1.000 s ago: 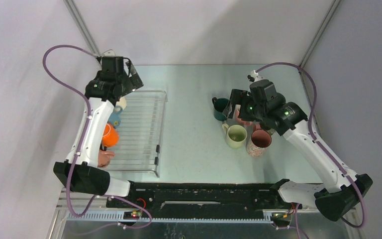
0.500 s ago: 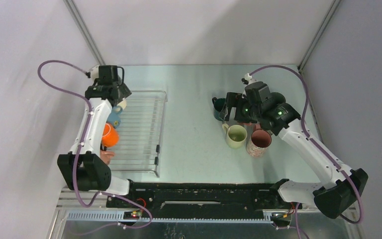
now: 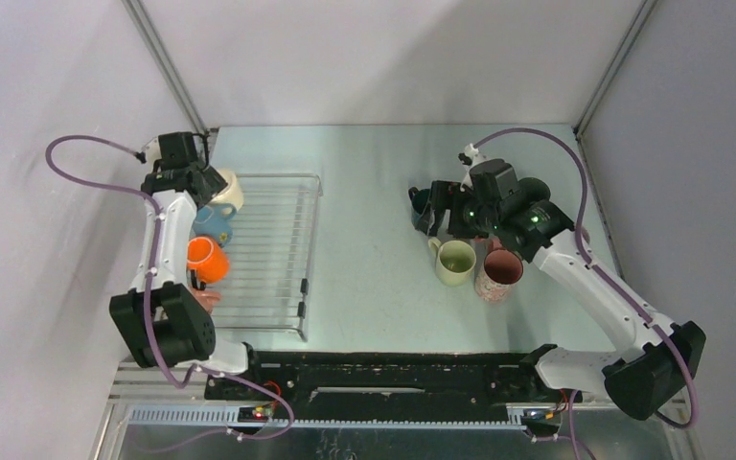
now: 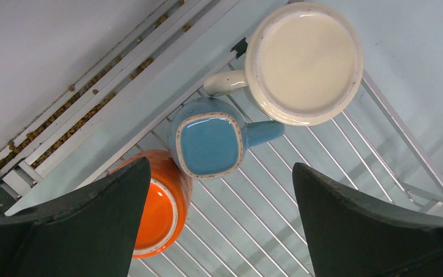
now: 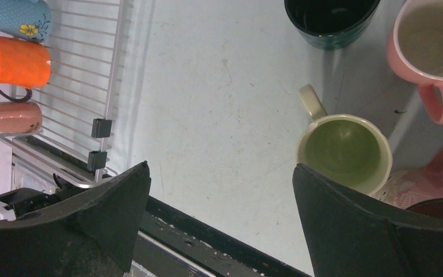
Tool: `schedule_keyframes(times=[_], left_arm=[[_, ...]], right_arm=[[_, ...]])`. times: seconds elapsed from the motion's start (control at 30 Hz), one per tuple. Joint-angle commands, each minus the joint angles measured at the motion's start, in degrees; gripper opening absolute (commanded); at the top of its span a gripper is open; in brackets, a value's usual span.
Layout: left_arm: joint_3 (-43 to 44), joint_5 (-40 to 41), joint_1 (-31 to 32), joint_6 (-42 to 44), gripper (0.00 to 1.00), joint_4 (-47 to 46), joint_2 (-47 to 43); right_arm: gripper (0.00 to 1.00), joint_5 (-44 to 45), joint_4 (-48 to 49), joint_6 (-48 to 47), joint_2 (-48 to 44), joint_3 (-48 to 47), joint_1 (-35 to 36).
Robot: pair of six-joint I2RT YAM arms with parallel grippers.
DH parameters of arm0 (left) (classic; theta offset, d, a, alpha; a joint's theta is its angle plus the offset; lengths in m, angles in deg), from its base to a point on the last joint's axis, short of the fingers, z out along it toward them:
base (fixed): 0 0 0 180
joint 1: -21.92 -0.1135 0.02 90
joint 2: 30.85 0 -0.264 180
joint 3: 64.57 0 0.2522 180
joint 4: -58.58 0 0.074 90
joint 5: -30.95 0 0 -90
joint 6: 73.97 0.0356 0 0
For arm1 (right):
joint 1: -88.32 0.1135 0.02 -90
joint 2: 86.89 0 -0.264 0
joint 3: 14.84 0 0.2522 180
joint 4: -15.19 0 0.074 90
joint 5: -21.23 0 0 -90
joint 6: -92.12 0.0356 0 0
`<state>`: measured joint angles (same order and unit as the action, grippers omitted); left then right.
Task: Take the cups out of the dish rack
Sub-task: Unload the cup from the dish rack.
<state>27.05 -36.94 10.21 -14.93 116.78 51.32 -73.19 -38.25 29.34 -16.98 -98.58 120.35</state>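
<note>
Arm [image 3: 167, 322] half hides pinkish cup [image 3: 209, 298]; left gripper [image 4: 220, 167] and right gripper [image 5: 220, 166] gape wide, empty.

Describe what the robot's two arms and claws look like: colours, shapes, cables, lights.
The left arm and right arm have white links between black joints, each trailing a looping purple cable. Green lights glow near the right wrist. The left claw and right claw each have two broad, dark, tapered fingers.
</note>
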Motion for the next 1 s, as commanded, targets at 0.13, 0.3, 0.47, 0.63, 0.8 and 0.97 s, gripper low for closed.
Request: schedule_keyframes(times=[0.13,0.3,0.47,0.63,0.8,0.97], left_arm=[[0.0,-4.0,-1.0,7.0,1.0,-0.8,6.2],[-1.9,-3.3,-1.5,7.6,1.0,-1.2,8.3],[-2.6,-2.9,-1.7,7.9,1.0,-1.8,9.2],[-2.0,-3.2,-1.8,8.7,1.0,-1.4,10.6],[-2.4,-2.3,-1.8,9.3,0.99,-1.1,10.7],[-3.0,-1.7,-1.8,10.6,0.93,-1.3,11.2]], right_arm=[[1.0,-2.0,2.8,-1.6,0.9,1.1,0.5],[1.0,-1.7,3.0,-1.8,0.4,2.0,0.4],[1.0,-1.6,3.2,-1.8,0.2,2.8,0.3],[1.0,-1.8,3.6,-1.5,0.1,3.4,0.2],[1.0,-1.9,3.7,-1.1,0.1,3.5,0.2],[1.0,-1.9,4.0,-0.9,0.2,3.7,0.3]])
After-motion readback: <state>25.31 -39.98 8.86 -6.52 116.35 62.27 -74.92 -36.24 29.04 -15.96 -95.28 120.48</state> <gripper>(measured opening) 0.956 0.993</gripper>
